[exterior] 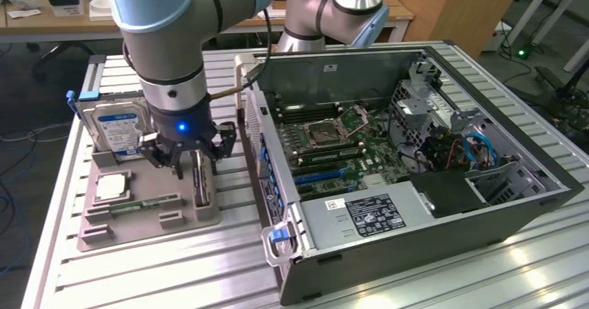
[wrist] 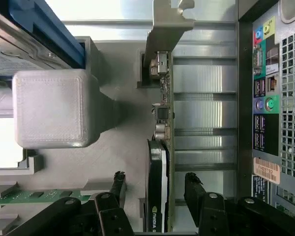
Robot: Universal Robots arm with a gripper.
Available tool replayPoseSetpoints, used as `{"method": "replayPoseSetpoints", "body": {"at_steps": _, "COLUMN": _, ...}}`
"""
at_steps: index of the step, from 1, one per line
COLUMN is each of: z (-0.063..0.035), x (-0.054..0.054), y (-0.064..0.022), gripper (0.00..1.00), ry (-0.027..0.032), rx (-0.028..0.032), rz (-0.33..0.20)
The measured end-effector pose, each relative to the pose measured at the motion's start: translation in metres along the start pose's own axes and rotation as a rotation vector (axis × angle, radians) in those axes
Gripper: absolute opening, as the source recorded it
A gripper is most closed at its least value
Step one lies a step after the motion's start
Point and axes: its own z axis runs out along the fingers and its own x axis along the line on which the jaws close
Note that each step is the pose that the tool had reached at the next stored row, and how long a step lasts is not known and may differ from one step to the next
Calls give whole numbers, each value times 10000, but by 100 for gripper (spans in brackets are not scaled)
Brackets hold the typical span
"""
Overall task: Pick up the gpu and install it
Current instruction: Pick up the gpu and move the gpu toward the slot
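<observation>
The gpu (exterior: 200,179) stands on edge in a slot of the grey holder tray (exterior: 147,216), at the exterior view's left of the open computer case (exterior: 405,157). In the wrist view the gpu (wrist: 158,189) shows its thin edge, with the black cooler, green board and silver end bracket (wrist: 164,29). My gripper (exterior: 192,158) hangs right above the card, open. Its black fingers (wrist: 119,186) straddle the card's edge (wrist: 194,189) with a gap on each side, touching nothing.
A silver hard drive (exterior: 117,126) with a blue-white label stands upright in the tray behind the gripper. A memory stick (exterior: 143,203) and a processor (exterior: 110,186) lie in the tray. The case's rear port panel (wrist: 265,113) is close beside the card.
</observation>
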Motion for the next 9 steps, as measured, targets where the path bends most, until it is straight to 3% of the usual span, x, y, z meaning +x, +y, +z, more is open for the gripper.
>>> {"method": "replayPoseSetpoints", "body": {"at_steps": 4, "z": -96, "x": -2, "y": 6, "gripper": 60, "ry": 1, "rx": -37, "rz": 3}}
{"method": "replayPoseSetpoints", "body": {"at_steps": 9, "z": -103, "x": -3, "y": 6, "gripper": 60, "ry": 1, "rx": -58, "rz": 2}}
